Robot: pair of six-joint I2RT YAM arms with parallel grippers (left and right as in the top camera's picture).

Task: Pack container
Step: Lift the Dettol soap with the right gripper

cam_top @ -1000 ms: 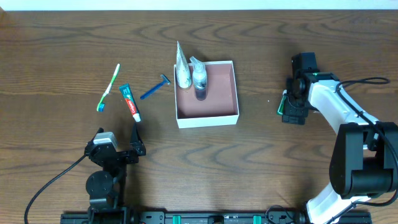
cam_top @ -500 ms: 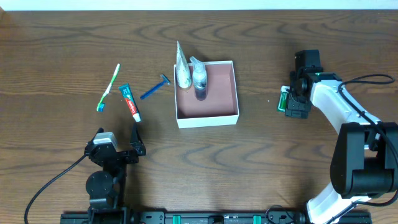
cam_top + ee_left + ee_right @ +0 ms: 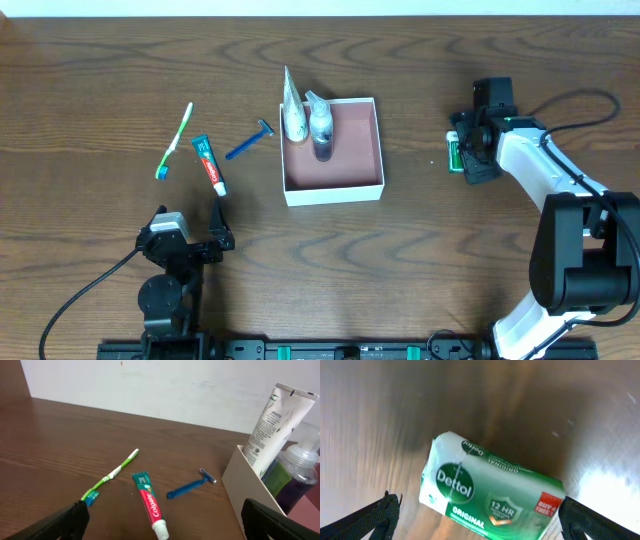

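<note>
The container [image 3: 333,190] is a shallow white box with a pinkish-brown inside at mid-table; its left wall shows in the left wrist view [image 3: 239,485]. A white tube [image 3: 291,105] and a pump bottle [image 3: 320,125] lean in its left side. A toothbrush [image 3: 175,140], toothpaste [image 3: 209,165] and a blue razor [image 3: 248,141] lie left of it. My right gripper [image 3: 470,158] is right of the box, closed on a green Dettol soap bar [image 3: 490,490], which spans the space between its fingers [image 3: 477,515]. My left gripper [image 3: 190,235] is open and empty near the front edge.
In the left wrist view the toothbrush [image 3: 112,476], toothpaste [image 3: 150,506] and razor [image 3: 191,486] lie ahead of the open fingers [image 3: 162,522], with the tube [image 3: 275,425] and bottle [image 3: 300,467] at right. A white wall lies beyond the table's far edge.
My right gripper has moved slightly toward the far edge of the table, and the soap bar has moved with it. The left arm and the other toiletries have not moved.
</note>
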